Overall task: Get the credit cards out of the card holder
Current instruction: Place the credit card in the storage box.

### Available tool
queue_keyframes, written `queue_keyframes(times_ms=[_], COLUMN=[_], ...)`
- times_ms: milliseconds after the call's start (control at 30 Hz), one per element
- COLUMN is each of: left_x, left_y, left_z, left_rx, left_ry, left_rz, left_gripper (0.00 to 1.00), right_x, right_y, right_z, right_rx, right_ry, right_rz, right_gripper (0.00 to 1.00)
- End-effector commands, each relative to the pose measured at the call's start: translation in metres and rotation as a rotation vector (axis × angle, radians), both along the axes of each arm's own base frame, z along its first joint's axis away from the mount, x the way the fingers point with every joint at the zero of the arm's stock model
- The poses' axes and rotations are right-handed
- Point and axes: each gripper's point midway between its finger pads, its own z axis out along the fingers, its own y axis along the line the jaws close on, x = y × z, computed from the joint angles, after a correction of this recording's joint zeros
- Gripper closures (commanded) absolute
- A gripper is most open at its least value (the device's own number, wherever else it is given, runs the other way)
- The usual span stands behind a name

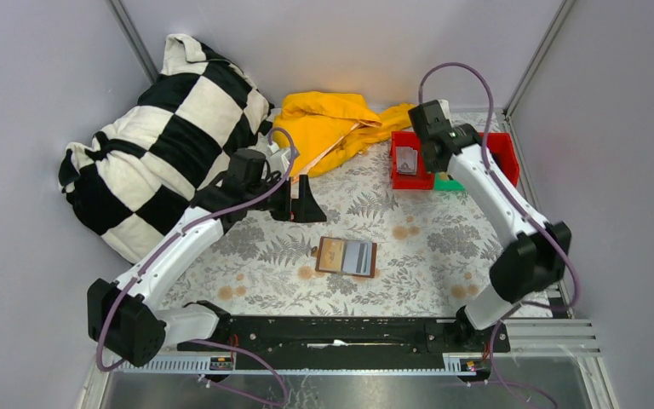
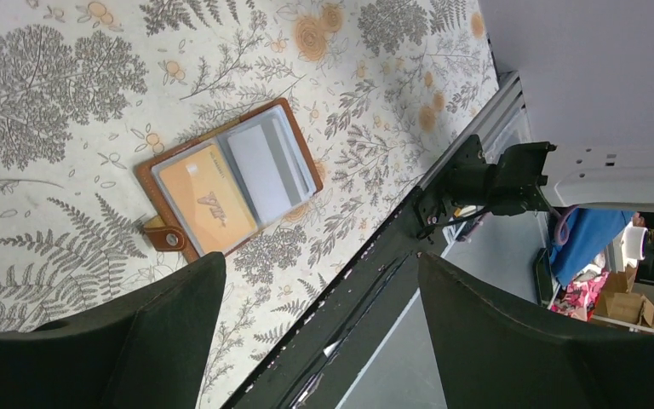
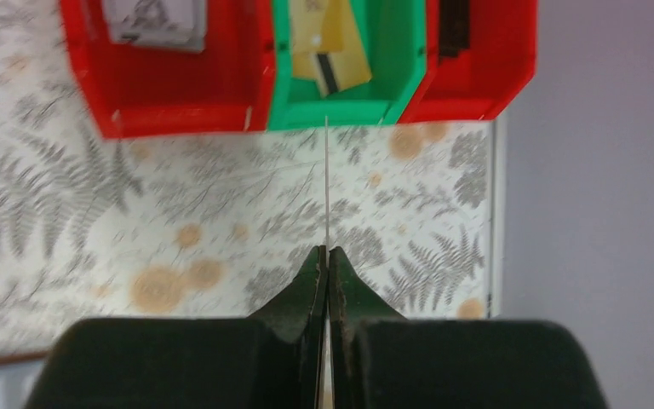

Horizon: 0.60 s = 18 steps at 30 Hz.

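Observation:
The brown card holder [image 1: 347,256] lies open on the fern-print table near the middle. In the left wrist view the card holder [image 2: 170,232] shows a tan credit card [image 2: 204,198] in one pocket and a grey card [image 2: 266,166] in the other. My left gripper [image 1: 298,206] hangs open and empty, up and to the left of the holder; its jaws [image 2: 319,264] stand wide apart. My right gripper [image 3: 327,256] is shut on a thin credit card [image 3: 327,170], seen edge-on, in front of the green bin [image 3: 349,106].
Red bins [image 3: 179,94] flank the green one at the back right. A yellow card [image 3: 332,47] lies in the green bin and a pale card [image 3: 153,19] in the left red bin. A checkered pillow [image 1: 162,136] and yellow cloth [image 1: 332,123] lie at the back.

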Motion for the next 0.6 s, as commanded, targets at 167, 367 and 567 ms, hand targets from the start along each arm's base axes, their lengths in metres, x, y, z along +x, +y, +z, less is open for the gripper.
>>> queue_keyframes(times_ms=[167, 367, 567], left_x=[-0.028, -0.045, -0.051], left_y=[0.009, 0.015, 0.017], left_z=[-0.008, -0.015, -0.019], left_rx=[-0.022, -0.04, -0.051], left_ry=[-0.018, 0.022, 0.041], left_rz=[-0.048, -0.033, -0.013], left_gripper=[0.11, 0.1, 0.09], right_x=[0.084, 0.131, 0.154], right_y=[-0.062, -0.085, -0.088], right_z=[-0.02, -0.048, -0.078], right_rx=[-0.255, -0.199, -0.211], right_ry=[0.094, 0.086, 0.09], right_rz=[-0.077, -0.096, -0.09], right_gripper=[1.0, 1.0, 1.0])
